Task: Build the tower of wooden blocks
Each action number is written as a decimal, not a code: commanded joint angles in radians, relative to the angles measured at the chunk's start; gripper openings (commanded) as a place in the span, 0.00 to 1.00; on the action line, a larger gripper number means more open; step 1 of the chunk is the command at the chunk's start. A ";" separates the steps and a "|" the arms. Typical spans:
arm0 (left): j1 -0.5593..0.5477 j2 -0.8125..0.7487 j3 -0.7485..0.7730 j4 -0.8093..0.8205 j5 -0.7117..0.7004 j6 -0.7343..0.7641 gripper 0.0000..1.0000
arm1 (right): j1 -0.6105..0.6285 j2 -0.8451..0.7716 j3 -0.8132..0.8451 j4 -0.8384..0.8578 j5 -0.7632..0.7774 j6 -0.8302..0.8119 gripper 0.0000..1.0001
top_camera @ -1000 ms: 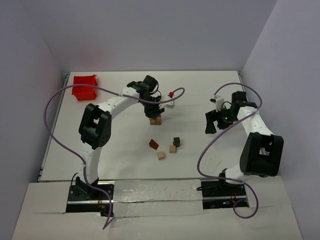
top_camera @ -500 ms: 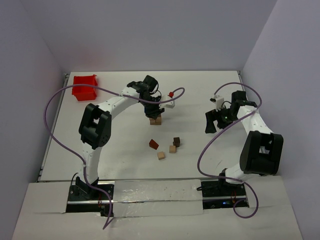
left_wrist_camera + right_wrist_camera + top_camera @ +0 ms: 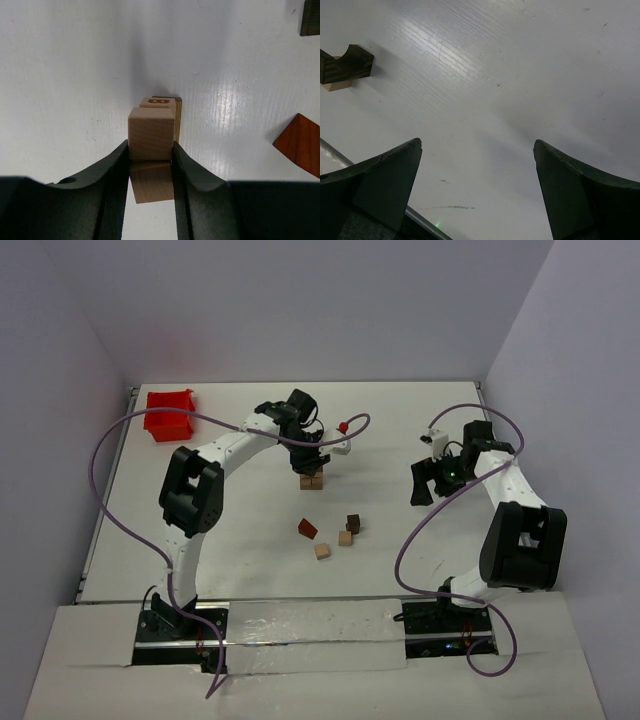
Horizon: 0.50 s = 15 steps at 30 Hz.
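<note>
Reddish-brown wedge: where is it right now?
Top view: the wedge lies loose near the centre, just left of the dark brown cube, on the near side of the tower, where the left gripper grips a tan cube.

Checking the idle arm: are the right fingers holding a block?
No, the right fingers stand wide apart with only bare table between them.

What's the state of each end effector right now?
Left end effector: closed on a light tan block.
Right end effector: open, holding nothing.
</note>
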 commanded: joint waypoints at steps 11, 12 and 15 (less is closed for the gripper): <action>0.000 0.006 0.030 0.013 0.033 0.023 0.07 | -0.006 0.013 0.044 -0.011 -0.005 0.008 1.00; 0.001 0.004 0.026 0.013 0.035 0.024 0.08 | -0.006 0.013 0.045 -0.011 -0.006 0.008 1.00; 0.001 0.000 0.019 0.012 0.039 0.025 0.09 | -0.006 0.014 0.047 -0.011 -0.007 0.009 1.00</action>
